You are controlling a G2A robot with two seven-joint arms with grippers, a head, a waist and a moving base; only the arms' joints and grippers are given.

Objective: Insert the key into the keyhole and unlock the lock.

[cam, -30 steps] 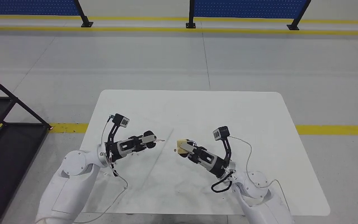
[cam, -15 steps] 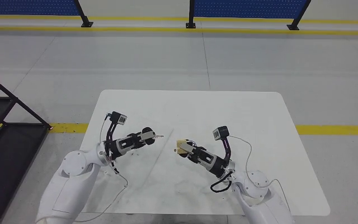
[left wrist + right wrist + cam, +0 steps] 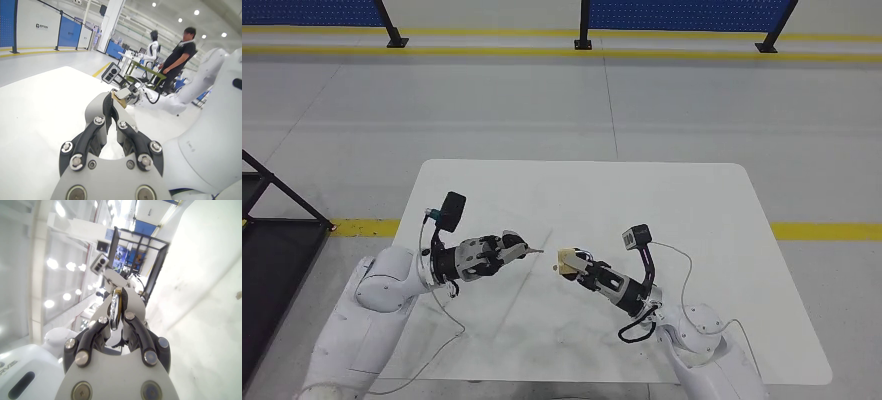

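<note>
White worktop [image 3: 662, 200] on a pale grey floor [image 3: 542, 100] marked with yellow lines [image 3: 822, 231]. Blue barrier panels [image 3: 682, 12] stand beyond the worktop's far edge, and a black frame [image 3: 272, 200] stands off its left edge. Over the middle of the worktop, slightly toward the left edge, the left gripper [image 3: 516, 246] has its fingers pressed together on the key [image 3: 532, 251]. The key's tip points at the brass lock [image 3: 566, 262], near it but apart. The right gripper [image 3: 577, 266] pinches the lock between its fingers, the shackle [image 3: 115, 311] lying back between them.
</note>
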